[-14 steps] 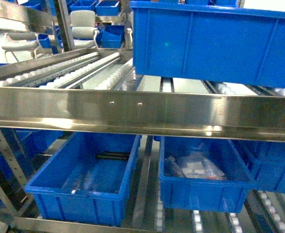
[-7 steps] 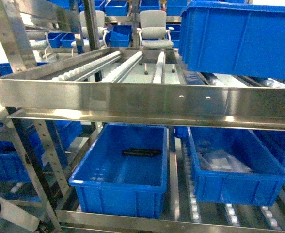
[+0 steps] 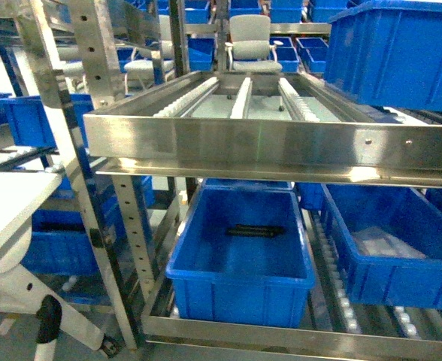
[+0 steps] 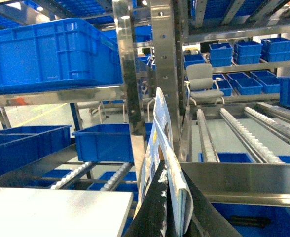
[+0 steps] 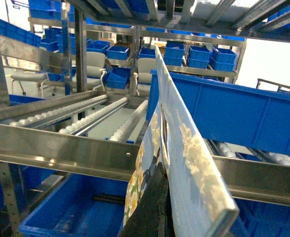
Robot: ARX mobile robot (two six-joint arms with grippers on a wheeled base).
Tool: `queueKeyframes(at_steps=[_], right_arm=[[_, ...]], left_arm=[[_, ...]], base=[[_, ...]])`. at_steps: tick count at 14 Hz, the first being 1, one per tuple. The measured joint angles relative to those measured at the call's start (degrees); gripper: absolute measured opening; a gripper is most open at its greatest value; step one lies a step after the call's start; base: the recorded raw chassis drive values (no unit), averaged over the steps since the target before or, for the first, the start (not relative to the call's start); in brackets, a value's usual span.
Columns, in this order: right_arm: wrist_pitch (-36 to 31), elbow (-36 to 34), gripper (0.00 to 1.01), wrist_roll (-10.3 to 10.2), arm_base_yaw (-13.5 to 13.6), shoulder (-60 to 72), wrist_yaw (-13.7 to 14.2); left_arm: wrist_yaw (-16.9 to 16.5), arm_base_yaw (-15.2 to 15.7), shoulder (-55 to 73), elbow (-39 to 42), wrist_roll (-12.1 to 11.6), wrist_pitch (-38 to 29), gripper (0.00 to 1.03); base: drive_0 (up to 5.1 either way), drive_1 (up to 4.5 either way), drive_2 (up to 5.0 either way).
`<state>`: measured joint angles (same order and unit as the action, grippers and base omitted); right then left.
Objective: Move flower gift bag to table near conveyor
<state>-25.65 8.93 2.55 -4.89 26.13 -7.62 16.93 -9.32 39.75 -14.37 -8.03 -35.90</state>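
The flower gift bag (image 4: pixel 160 123) stands edge-on in the left wrist view, its folded rim pinched between the two black fingers of my left gripper (image 4: pixel 172 173), which is shut on it. In the right wrist view the same flower gift bag (image 5: pixel 184 148) shows pale blue with daisy print. My right gripper (image 5: pixel 165 192) is shut on it, with one black finger (image 5: pixel 157 202) against its left face. The white table (image 3: pixel 3 210) lies low on the left, beside the conveyor (image 3: pixel 243 94) of white rollers behind a steel rail. Neither gripper nor the bag shows in the head view.
Steel uprights (image 3: pixel 116 203) stand between the table and the conveyor frame. Blue bins (image 3: pixel 240 259) sit on the lower level, one holding a black bar (image 3: pixel 255 230). A large blue bin (image 3: pixel 401 53) rests on the upper rollers at right. Office chairs (image 3: pixel 249 41) stand behind.
The head view has swung left: the conveyor rail and blue bins slid right in the picture, and the white table and steel uprights have come into view on the left.
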Motion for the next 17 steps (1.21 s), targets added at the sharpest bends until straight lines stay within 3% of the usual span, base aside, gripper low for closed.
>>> queueKeyframes(at_steps=[7,17], right_arm=[[-0.02,0.0,0.02,0.0,0.0,-0.11,0.0],[-0.04,0.0,0.02,0.0,0.0,-0.04,0.0]], left_arm=[[0.0,0.0,-0.02,0.0,0.0,-0.02,0.02],[0.0,-0.02,-0.07,0.0,0.0,-0.07,0.02]], base=[[-4.8,1.24,3.5],[-5.0,2.38,2.4]])
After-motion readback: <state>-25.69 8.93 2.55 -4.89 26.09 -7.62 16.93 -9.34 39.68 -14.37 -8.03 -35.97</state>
